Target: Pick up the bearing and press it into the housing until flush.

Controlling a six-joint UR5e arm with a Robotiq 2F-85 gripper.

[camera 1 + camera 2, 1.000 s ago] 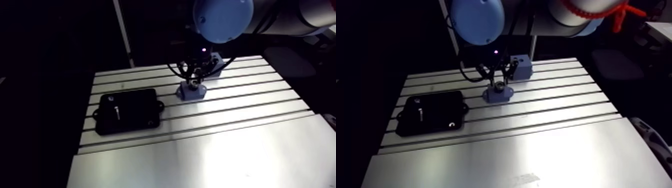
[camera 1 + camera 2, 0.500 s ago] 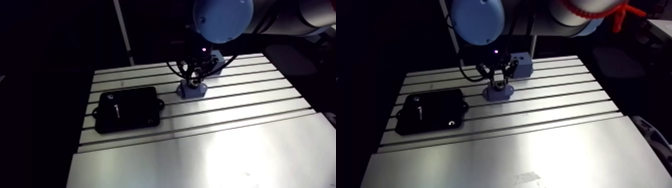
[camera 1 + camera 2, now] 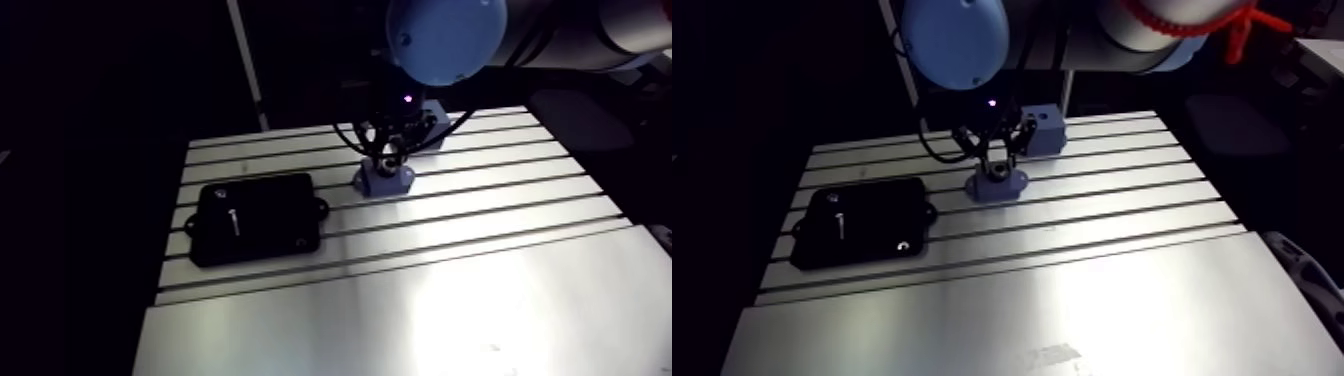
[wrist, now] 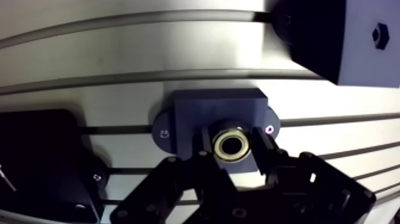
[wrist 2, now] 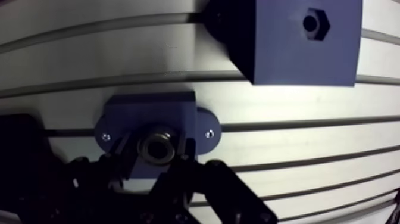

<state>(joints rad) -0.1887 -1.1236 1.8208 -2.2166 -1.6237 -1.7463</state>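
In the wrist view a metal ring bearing (image 4: 231,145) sits pressed between my gripper's (image 4: 232,146) two dark fingers (image 4: 205,146), right over the blue flanged housing (image 4: 178,122) on the slotted table. The gripper is shut on the bearing. How deep the bearing sits in the housing bore cannot be seen. In the arm view the gripper (image 3: 996,165) comes straight down onto the housing (image 3: 997,185) near the table's back middle.
A blue block with a hex nut in its face (image 5: 303,39) stands just beyond the housing. A flat black box (image 3: 862,222) lies to the left of the housing on the aluminium table (image 3: 1072,290), which runs wide toward the front.
Since the earliest frames the view shifted slightly and the gripper settled a little lower onto the housing. Nothing differs from just before to now.
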